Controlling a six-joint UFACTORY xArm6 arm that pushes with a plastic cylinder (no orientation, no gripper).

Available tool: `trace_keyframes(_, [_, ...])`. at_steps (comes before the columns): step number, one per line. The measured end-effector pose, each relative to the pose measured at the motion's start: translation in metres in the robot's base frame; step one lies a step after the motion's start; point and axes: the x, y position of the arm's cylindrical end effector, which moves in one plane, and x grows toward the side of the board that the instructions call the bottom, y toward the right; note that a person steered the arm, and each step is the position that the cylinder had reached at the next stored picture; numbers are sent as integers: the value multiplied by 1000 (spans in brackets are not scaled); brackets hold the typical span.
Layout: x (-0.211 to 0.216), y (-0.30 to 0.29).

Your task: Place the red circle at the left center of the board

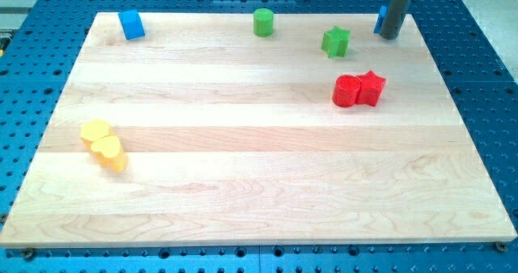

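Note:
The red circle (346, 91) lies on the right part of the wooden board (259, 200), touching a red star (371, 87) on its right side. My tip (390, 36) is at the view's top right, near the board's top edge, above and to the right of the red circle and apart from it. A blue block (379, 19) sits right behind the rod, mostly hidden by it.
A green star (336, 41) lies left of my tip. A green cylinder (263, 22) is at the top centre. A blue cube (131, 24) is at the top left. Two yellow blocks (104, 144) touch each other at the left centre.

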Motion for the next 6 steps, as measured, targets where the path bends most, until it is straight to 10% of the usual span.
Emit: trace_keyframes(6, [55, -113])
